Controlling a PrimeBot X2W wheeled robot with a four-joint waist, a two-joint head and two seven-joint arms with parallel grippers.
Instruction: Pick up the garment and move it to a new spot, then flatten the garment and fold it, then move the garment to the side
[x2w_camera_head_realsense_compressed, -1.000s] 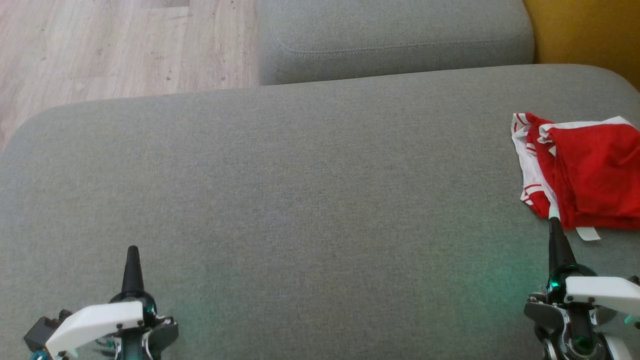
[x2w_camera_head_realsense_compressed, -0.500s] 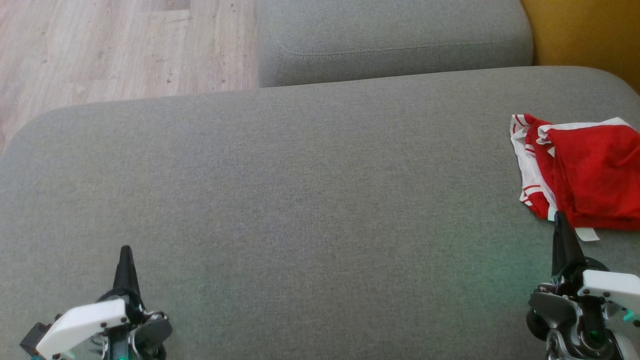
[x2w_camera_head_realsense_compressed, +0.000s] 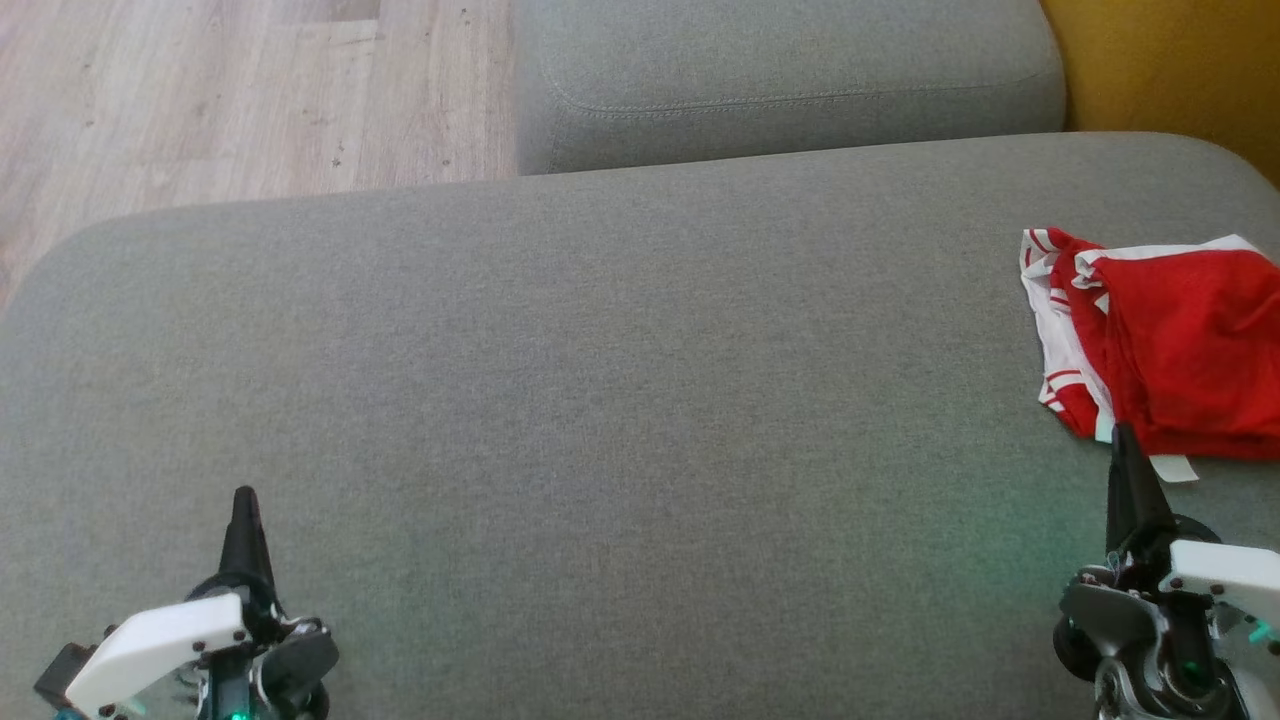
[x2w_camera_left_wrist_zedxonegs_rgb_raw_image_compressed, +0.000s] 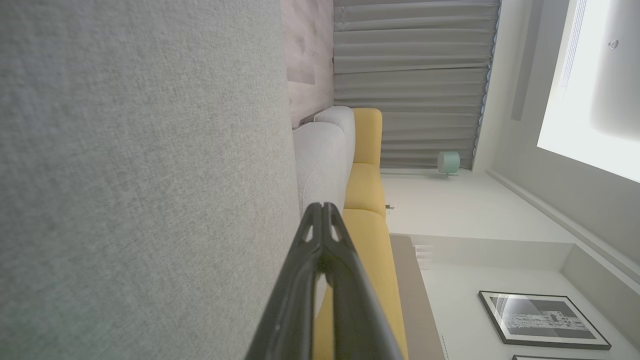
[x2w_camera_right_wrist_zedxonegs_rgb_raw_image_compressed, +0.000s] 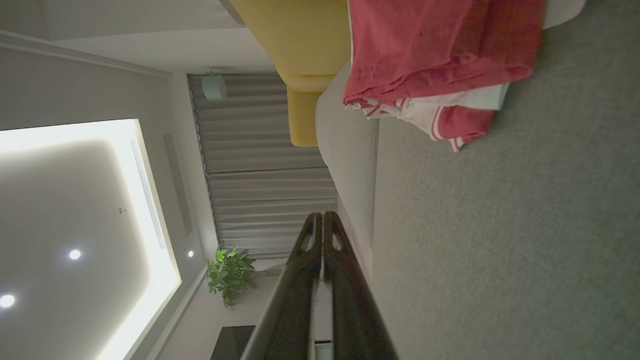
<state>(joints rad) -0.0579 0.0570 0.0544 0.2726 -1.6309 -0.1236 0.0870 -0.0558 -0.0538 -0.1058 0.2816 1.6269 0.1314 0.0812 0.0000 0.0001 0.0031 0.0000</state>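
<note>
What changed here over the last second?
Both grippers, shut, rose and tilted up slightly: the left gripper drifted left, the right gripper a little right, by the near edge of the red garment. Nothing was grabbed or released. The garment stayed put on the grey sofa.

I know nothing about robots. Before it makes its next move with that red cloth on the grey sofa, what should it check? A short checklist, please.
1. Left gripper shut and empty: ok.
2. Right gripper shut and empty: ok.
3. Right gripper's tip free of the garment: cannot tell. In the head view it meets the near hem.
4. Garment lying wholly on the grey cushion: cannot tell. The picture's edge cuts it off.
5. Fold tidy: not ok. A white striped layer sticks out beside the red one.
</note>
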